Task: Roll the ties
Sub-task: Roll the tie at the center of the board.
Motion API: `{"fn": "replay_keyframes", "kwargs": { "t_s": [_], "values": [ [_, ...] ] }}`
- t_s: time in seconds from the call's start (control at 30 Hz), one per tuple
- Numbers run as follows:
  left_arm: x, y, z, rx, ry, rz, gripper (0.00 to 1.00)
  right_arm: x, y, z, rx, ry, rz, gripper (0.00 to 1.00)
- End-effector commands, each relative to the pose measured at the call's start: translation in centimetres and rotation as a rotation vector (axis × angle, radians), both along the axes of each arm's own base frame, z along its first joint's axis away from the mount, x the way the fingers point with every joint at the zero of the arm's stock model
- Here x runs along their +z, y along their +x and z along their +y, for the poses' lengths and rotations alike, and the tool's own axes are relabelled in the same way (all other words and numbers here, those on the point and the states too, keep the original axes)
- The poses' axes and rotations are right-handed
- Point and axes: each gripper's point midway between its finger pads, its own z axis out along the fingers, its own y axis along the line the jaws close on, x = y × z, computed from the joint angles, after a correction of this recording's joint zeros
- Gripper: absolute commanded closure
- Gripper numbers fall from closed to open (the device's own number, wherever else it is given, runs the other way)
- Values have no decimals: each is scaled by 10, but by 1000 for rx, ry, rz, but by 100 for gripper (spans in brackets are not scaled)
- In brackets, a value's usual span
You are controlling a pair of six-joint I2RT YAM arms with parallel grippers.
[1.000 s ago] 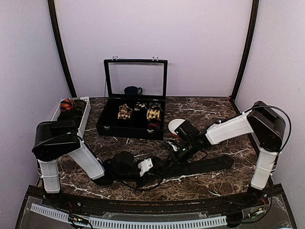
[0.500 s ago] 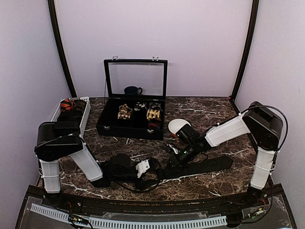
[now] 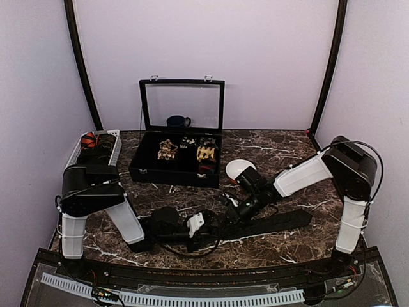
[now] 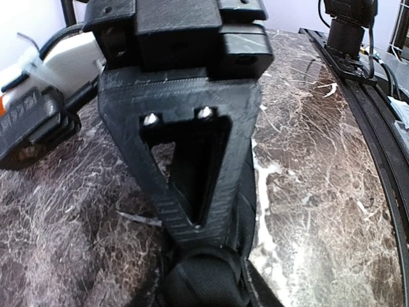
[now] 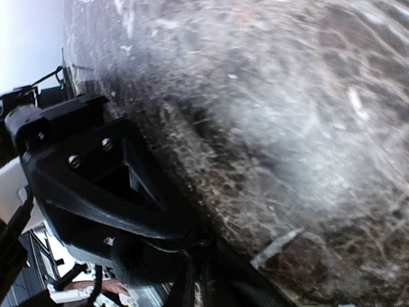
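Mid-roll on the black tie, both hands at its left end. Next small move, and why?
Probably wind the roll at the left hand a little further right. It is small, the shut right hand sits beside it, and most of the black tie lies flat toward the right.

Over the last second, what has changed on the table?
The left arm swung its elbow right, toward the centre; the left gripper stayed low by the bunched end of the black tie. The right gripper eased slightly left and nearer along the tie. Nothing visibly grasped or released. Tie's flat stretch, case, basket and white bowl unchanged.
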Motion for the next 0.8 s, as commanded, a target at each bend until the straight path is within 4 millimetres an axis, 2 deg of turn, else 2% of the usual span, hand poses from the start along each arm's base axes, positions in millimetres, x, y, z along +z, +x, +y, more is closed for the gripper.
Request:
{"fn": "replay_keyframes", "kwargs": {
  "t_s": [0.0,0.07,0.13,0.23,0.33,0.5,0.67,0.77],
  "values": [
    [-37,-6,27,35,190,54,70,-21,8,-27,-50,-148,-41,84],
    [-41,-8,35,43,225,71,71,-4,13,-29,-66,-126,-60,68],
    [-44,-9,40,52,252,81,72,10,15,-30,-77,-112,-75,58],
    [-46,-10,42,53,280,83,72,33,11,-24,-100,-56,-53,51],
    [-49,-10,41,50,302,88,72,49,4,-11,-97,-14,-37,49],
    [-52,-10,39,47,321,92,73,50,-6,12,-77,-9,-8,49],
    [-53,-11,40,49,325,95,73,36,-6,19,-62,-64,0,49],
    [-54,-12,40,49,332,92,73,37,-3,24,-56,-77,-6,49]
  ]
}}
